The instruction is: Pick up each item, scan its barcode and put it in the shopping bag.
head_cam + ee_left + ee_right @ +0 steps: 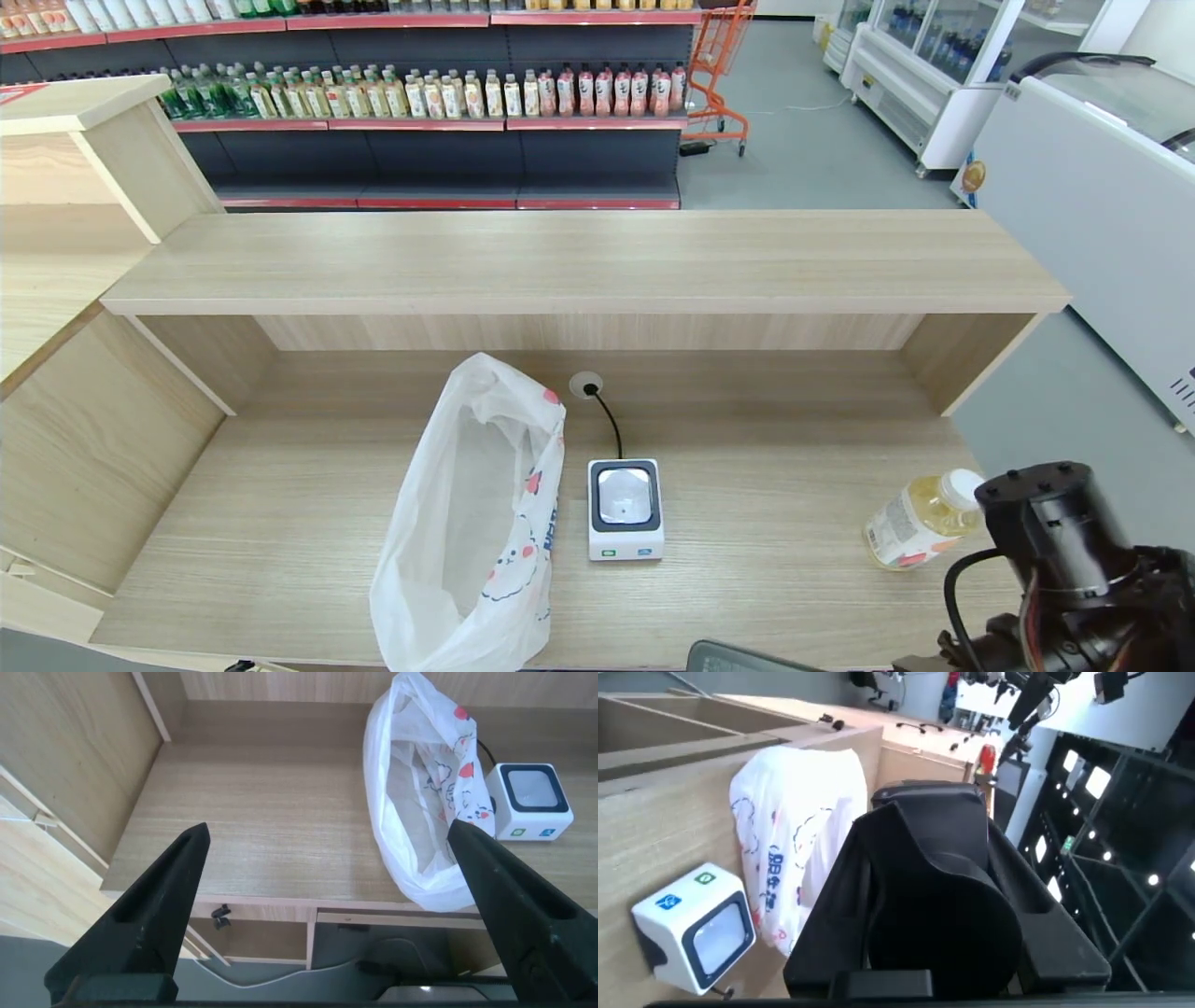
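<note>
We judge the bottle point(920, 521), lying on its side at the counter's point(747, 579) right end, well apart from the scanner point(625, 507) and shopping bag point(476, 523), to be fairly heavy, smooth and apt to roll, best gripped across its labelled middle; the left gripper point(327, 840) gapes empty, and the right gripper is partly closed on a dark object.

A light wooden checkout counter point(766, 560) is seen, its work surface recessed below a raised ledge point(579, 261) along the far side. A round cable grommet point(586, 384) is set into the surface near the back wall. Beyond the counter, a dark shelf unit point(439, 159) with red edge strips is lined with rows of bottled drinks point(420, 93). An orange shopping trolley point(724, 65) is parked on the grey floor point(803, 149) just beside the shelf end. White freezer cabinets point(1074, 177) are ranged along the right.
</note>
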